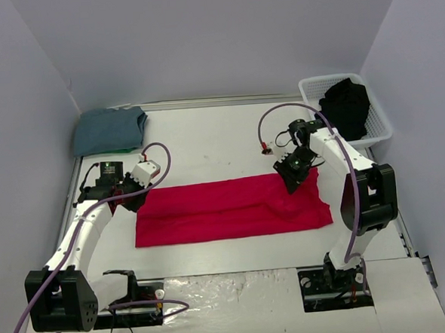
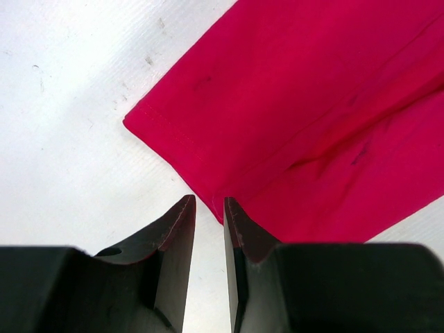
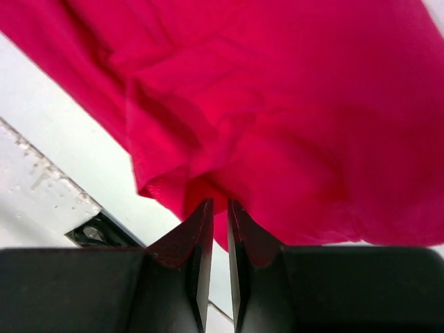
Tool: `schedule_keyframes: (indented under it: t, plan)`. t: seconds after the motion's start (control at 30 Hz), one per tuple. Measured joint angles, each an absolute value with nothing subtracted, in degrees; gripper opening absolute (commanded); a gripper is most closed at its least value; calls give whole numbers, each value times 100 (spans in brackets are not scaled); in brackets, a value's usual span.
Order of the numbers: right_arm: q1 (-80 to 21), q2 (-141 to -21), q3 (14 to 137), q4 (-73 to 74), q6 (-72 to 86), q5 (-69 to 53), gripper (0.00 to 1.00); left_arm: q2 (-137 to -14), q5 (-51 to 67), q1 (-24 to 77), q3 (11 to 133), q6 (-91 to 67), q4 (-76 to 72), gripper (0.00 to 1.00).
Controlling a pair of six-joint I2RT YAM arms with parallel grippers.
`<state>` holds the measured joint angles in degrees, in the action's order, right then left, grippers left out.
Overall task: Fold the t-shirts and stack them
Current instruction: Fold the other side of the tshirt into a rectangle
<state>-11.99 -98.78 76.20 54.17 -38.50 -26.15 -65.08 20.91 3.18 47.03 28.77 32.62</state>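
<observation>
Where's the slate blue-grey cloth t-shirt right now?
Top view: the folded slate blue-grey cloth t-shirt lies in the far left corner of the table, by the left wall, beyond the left end of the bright red cloth t-shirt, not touching it.

Plain pale lavender-grey walls (image 1: 200,39) enclose a flat white tabletop (image 1: 206,141) on three sides under soft, even light.

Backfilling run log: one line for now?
left gripper slightly open beside red t-shirt hem | right gripper slightly open above its right part | fold unfinished
</observation>
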Motion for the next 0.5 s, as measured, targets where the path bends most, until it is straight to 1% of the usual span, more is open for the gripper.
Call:
schedule_keyframes:
  t: [0.33,0.5]
  plan:
    - [-1175,-9968,7614,5280,-3638,-1990,10,-6479,2093,318,4703,2842,3258,23]
    - [-1398,-10033,7491,5253,-3570,-1789,10,-6479,2091,318,4703,2838,3258,23]
